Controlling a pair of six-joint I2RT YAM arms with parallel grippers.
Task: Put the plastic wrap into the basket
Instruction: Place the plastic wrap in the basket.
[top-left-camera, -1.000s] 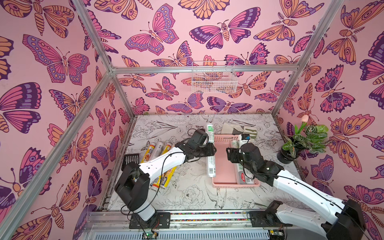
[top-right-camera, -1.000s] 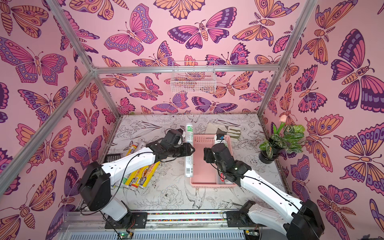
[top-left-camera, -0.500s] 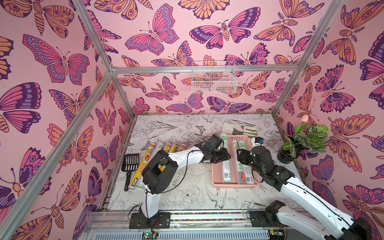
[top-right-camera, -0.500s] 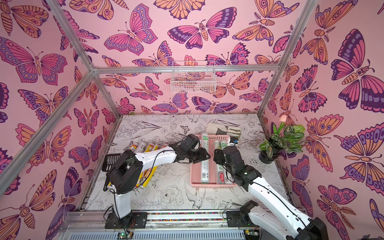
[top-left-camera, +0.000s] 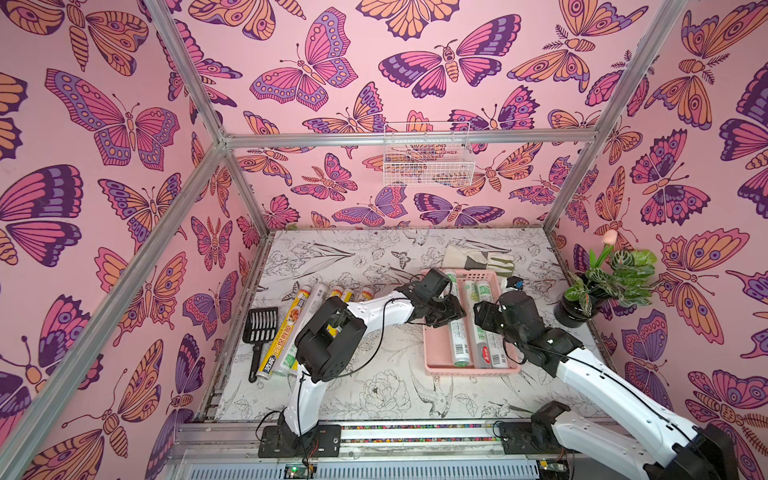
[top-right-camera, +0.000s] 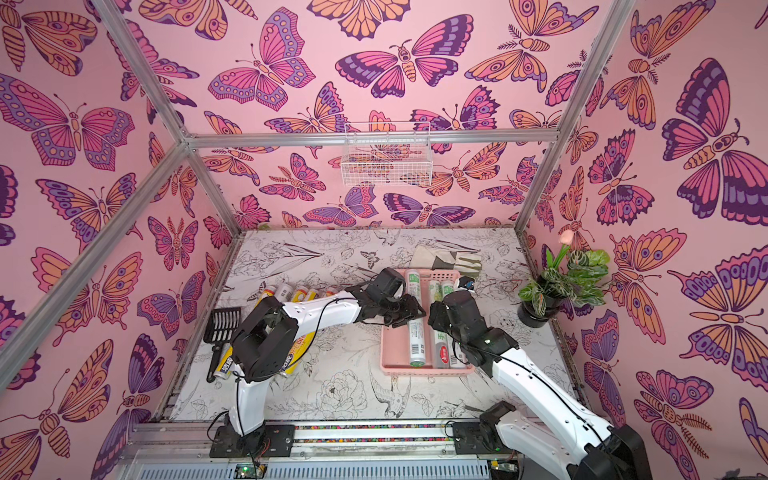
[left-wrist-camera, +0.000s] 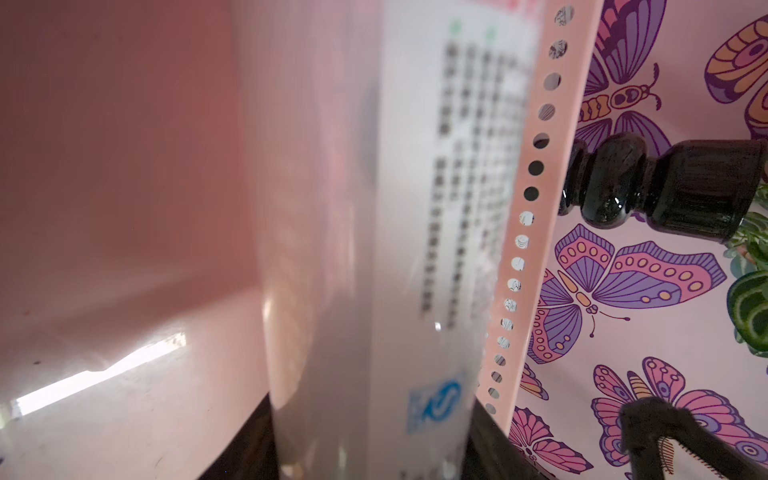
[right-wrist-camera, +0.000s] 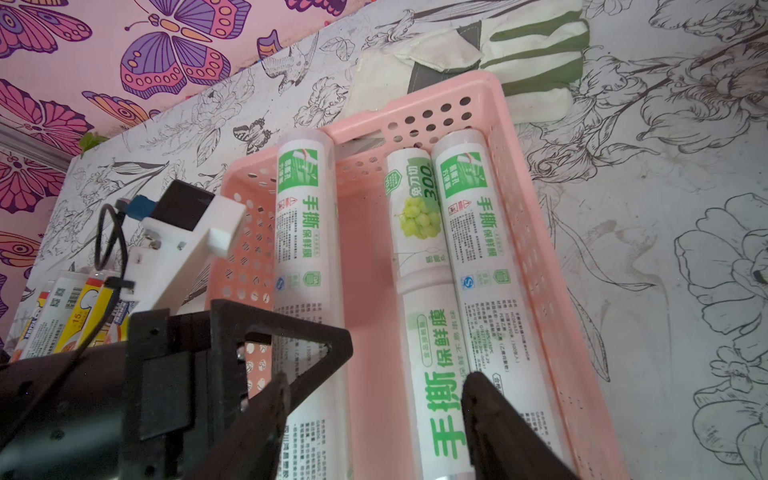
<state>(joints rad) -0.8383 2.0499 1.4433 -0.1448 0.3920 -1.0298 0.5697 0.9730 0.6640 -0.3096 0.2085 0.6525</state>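
**A:** Where was the plastic wrap at that moment?

**B:** Three whitish rolls lay lengthwise in the pink basket (top-left-camera: 434, 349), which sat toward 3 o'clock on the tabletop (top-left-camera: 374, 266). The left gripper (top-left-camera: 451, 313) was pinching the 9 o'clock roll (top-left-camera: 457, 345), and that roll was already low inside the basket walls. I judged letting go to be the step in hand.

**A:** And the other arm?

**B:** The right gripper (right-wrist-camera: 374, 378) hung over the middle roll (right-wrist-camera: 419, 232) with its jaws spread, holding nothing.

**A:** So what was left to do?

**B:** Quite a bit. A cluster of loose rolls (top-left-camera: 286, 332), yellow and whitish, lay at 9 o'clock on the tabletop just beside the black scoop (top-left-camera: 259, 328). There were perhaps four or five, but the left arm covered part of them, so I couldn't count them surely. By my reckoning the task was somewhat under halfway, with every yellow roll yet to be carried across.
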